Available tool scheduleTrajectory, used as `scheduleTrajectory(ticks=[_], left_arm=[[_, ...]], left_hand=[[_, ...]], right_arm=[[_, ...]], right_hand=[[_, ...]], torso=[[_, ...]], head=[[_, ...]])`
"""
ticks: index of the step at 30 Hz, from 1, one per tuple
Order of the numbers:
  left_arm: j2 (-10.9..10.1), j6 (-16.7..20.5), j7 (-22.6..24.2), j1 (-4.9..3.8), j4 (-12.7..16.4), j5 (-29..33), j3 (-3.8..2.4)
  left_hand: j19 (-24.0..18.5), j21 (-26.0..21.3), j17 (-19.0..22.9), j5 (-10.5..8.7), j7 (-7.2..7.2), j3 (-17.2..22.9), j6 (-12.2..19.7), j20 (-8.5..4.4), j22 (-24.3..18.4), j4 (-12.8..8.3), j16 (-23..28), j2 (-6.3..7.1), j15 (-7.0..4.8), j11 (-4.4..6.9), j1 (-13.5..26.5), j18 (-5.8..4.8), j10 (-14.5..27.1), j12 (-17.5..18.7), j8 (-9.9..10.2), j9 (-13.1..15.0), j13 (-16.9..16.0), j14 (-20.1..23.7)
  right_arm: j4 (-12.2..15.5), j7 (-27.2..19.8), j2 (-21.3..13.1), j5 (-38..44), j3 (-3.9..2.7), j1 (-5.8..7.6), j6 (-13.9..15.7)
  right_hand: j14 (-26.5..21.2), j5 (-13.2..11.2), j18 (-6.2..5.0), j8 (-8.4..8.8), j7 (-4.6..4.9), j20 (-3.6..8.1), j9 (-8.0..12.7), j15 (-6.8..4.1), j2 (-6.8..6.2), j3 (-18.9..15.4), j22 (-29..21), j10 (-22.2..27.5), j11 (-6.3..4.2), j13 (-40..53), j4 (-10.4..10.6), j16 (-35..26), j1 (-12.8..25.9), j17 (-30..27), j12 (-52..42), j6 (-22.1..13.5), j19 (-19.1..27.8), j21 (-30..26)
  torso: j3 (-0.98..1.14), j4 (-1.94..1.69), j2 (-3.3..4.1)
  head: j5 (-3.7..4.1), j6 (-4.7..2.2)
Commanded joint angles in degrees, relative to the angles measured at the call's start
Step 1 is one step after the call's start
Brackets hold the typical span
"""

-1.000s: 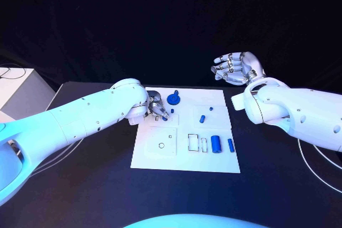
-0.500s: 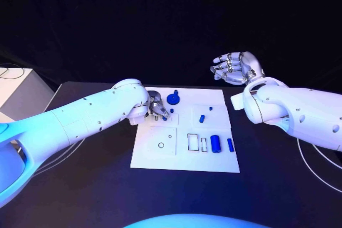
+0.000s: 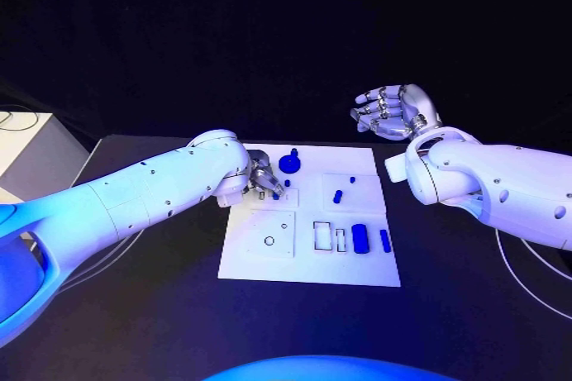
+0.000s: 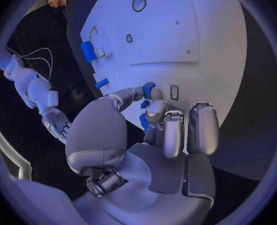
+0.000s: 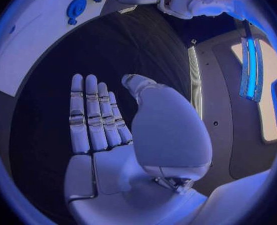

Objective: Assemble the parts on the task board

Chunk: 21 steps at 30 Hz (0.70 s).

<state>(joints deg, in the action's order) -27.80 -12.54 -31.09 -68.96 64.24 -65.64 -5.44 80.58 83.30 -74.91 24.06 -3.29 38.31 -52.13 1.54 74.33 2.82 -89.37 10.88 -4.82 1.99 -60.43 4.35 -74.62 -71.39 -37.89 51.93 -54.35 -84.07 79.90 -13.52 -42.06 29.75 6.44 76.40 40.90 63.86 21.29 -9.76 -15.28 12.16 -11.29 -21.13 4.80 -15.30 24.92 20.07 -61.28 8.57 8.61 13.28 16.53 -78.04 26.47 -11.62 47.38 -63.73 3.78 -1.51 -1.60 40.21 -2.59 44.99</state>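
The left hand (image 3: 264, 181) is pinching a small blue peg (image 4: 148, 90) over the white board (image 3: 312, 261); light, stiff, likely slippery. The right hand (image 3: 393, 112) is hovering, fingers apart.

parts (image 3: 360, 238) lie on task board (image 3: 307, 265), mid-table (image 3: 143, 315).

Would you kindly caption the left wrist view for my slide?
Left hand pinching a small blue part over the white task board.

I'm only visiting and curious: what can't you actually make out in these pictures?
- Head view: the left robot hand covers the white plastic task board beneath it.
- Left wrist view: a small blue part sits at the fingertips; whether it is gripped is unclear.
- Head view: the board's markings are too small to read.
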Motion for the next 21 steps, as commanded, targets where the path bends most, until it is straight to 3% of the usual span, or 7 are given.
scheduleTrajectory(ticks=[1, 5, 15, 21], left_arm=[[0.4, -1.2, 0.6, 0.21, 0.2, 0.3, 0.19], [0.4, -1.4, 0.6, 0.22, 0.2, 0.1, 0.23], [0.2, -1.4, 0.7, 0.24, 0.3, -0.4, 0.26], [-0.2, -1.2, 0.7, 0.26, 0.4, -0.8, 0.26]], left_hand=[[0.1, -0.2, -13.9, -3.35, 1.74, -1.1, -1.6, -0.29, -0.1, 0.3, 0.0, 0.16, -0.46, 0.25, -0.8, -0.93, 0.9, 0.3, 0.5, -0.4, 0.0, -5.6], [0.0, -0.3, -13.8, -5.02, 1.61, -3.3, -2.0, -0.26, -0.3, 1.9, 0.1, 1.06, -0.37, 0.15, -0.2, -0.9, 1.2, 0.4, 1.0, -0.6, 0.1, -5.5], [0.1, -0.4, -13.9, -6.61, 1.6, -5.9, -2.4, -0.23, -0.2, 3.5, 0.1, 1.55, -0.34, 0.13, -0.1, -0.9, 1.2, 0.2, 1.2, -0.6, -0.2, -5.6], [0.1, -0.5, -13.9, -11.35, 1.55, -8.4, -2.6, -0.2, -0.3, 5.1, 0.1, 1.58, -0.32, 0.09, -1.3, -0.89, 1.3, 0.0, 1.6, -0.5, -0.3, -5.5]], right_arm=[[0.0, -0.4, 0.0, 0.4, -0.01, -0.05, -0.9], [0.0, -0.5, 0.0, 0.4, -0.01, -0.08, -0.8], [0.1, -0.6, -0.1, 0.4, -0.01, -0.13, -0.8], [0.1, -0.7, -0.2, 0.4, -0.01, -0.16, -0.7]], right_hand=[[0.0, 0.4, -0.69, 0.2, 0.64, -0.06, 0.1, 0.53, 0.15, -0.2, -0.2, 0.2, 0.21, -0.1, -0.2, -0.4, 0.3, -0.1, 0.3, -0.5, 0.3, -0.1], [-0.2, 0.5, -0.66, 0.2, 0.67, -0.15, 0.1, 0.63, 0.14, -0.3, -0.5, 0.3, 0.26, -0.3, -0.2, -0.8, 0.5, -0.2, 0.3, -0.6, 0.5, -0.1], [-0.8, 0.6, -0.63, 0.17, 0.77, -0.44, 0.2, 0.91, 0.25, -0.5, -1.6, 0.4, 0.4, -0.7, -0.3, -1.8, 0.7, -0.4, 0.2, -0.6, 1.4, -0.2], [-0.9, 0.6, -0.63, 0.17, 0.78, -0.48, 0.2, 0.94, 0.26, -0.5, -1.8, 0.4, 0.42, -0.8, -0.4, -1.9, 0.7, -0.5, 0.2, -0.6, 1.5, -0.2]], torso=[[-0.04, -0.04, -0.04], [-0.06, -0.03, -0.07], [-0.03, -0.01, -0.06], [-0.05, -0.02, -0.04]], head=[[0.08, 0.02], [0.12, 0.01], [0.14, -0.01], [0.2, -0.12]])
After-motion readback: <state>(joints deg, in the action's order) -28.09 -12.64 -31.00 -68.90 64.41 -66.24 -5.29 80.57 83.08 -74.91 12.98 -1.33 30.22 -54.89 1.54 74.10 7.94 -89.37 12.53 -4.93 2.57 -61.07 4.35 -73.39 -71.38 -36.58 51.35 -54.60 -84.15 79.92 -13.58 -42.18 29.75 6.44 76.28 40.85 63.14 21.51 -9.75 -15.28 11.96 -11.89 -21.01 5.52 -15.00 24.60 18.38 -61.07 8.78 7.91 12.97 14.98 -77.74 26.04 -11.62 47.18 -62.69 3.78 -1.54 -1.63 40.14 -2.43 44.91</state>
